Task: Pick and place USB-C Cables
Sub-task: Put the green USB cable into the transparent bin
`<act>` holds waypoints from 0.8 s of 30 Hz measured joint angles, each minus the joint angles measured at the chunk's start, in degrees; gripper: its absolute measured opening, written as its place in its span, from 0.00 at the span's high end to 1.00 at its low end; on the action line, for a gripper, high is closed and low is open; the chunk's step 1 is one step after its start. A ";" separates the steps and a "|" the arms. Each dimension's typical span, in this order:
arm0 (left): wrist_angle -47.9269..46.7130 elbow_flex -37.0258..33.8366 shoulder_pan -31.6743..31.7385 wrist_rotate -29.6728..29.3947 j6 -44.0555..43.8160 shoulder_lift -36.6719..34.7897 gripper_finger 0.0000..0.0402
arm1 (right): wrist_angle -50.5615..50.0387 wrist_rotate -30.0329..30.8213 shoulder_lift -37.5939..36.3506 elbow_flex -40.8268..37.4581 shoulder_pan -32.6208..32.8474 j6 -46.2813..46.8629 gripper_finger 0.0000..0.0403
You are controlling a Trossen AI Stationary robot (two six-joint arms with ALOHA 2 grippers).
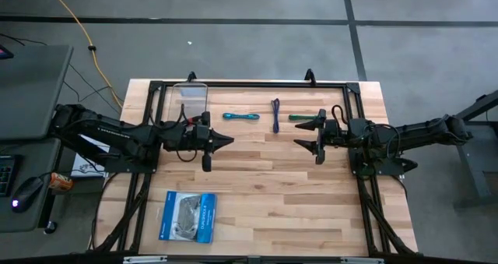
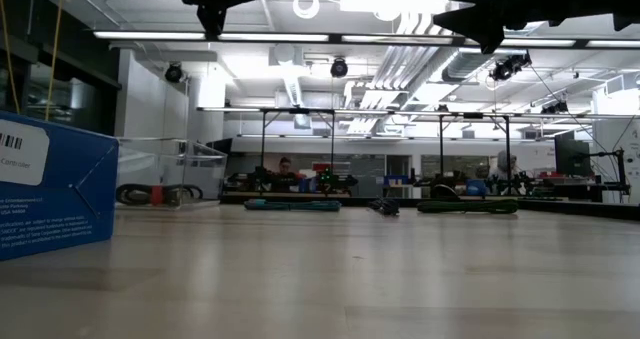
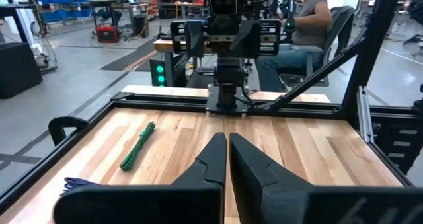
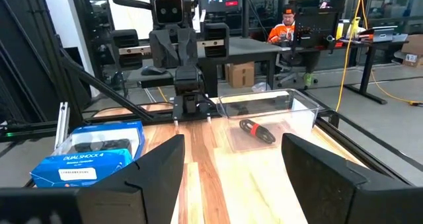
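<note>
Three cable bundles lie in a row on the far part of the table: teal, purple and green. The low view shows them flat on the wood: teal, purple, green. My left gripper is shut and hovers above the table, nearer than the teal bundle. My right gripper is open, facing the left one, just on the near side of the green bundle. In the left wrist view the green and purple bundles lie off to one side of the shut fingers.
A clear container stands at the far left corner; in the right wrist view a small red-and-black item lies in it. A blue-and-white packet lies near the near left edge. A black frame runs around the table. People sit beyond the table.
</note>
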 joint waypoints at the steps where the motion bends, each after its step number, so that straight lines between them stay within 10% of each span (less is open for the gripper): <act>1: 0.00 0.00 0.00 -0.02 0.01 0.00 1.00 | 0.56 0.72 0.02 0.00 0.00 1.37 0.39; 13: 0.04 0.00 0.07 -0.17 0.02 0.00 1.00 | 9.18 26.09 0.01 0.86 -1.72 2.47 0.39; 24: 0.04 0.00 0.07 -1.50 0.02 0.00 1.00 | -23.50 34.92 9.07 25.62 -9.15 7.26 0.39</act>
